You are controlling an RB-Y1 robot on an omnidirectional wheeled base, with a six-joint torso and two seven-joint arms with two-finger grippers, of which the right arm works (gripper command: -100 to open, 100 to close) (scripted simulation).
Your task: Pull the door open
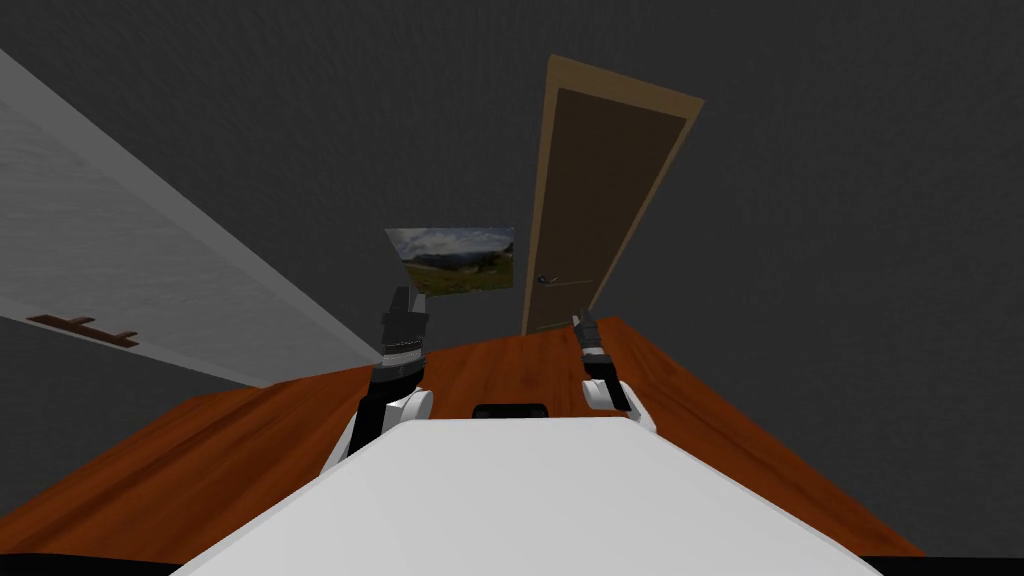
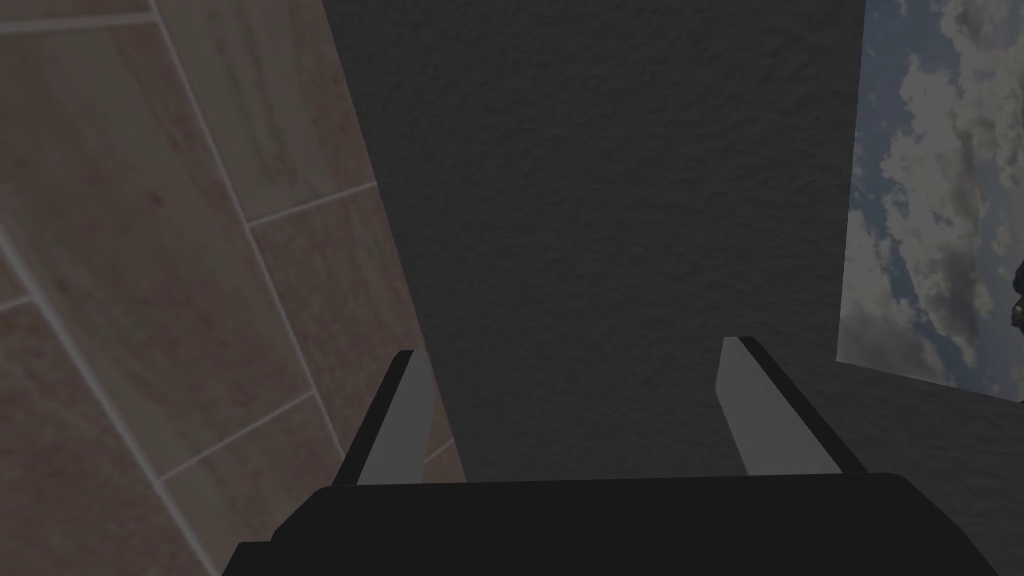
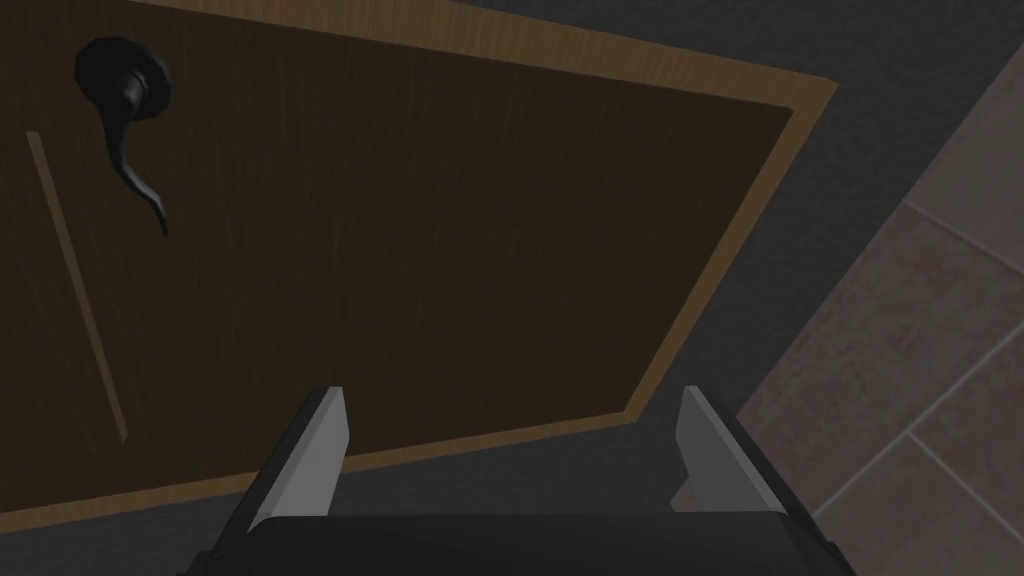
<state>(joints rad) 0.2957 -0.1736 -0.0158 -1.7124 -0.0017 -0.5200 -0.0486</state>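
Observation:
A dark brown door (image 1: 600, 200) in a lighter wooden frame stands in the dark grey wall ahead, past the reddish floor. Its black lever handle (image 1: 545, 280) sits on the door's left side at mid height. In the right wrist view the door (image 3: 450, 250) lies ahead, and the handle (image 3: 125, 120) is well off to one side of my right gripper (image 3: 510, 440), which is open and holds nothing. That right gripper (image 1: 580, 322) hovers just below the door's foot in the head view. My left gripper (image 1: 405, 300) is raised below a picture, and in its wrist view the left gripper (image 2: 578, 400) is open.
A landscape picture (image 1: 455, 260) hangs on the wall left of the door. A light grey wall (image 1: 130, 270) with a wooden coat rack (image 1: 85, 330) runs along my left. Reddish wooden floor (image 1: 520, 365) lies between me and the door.

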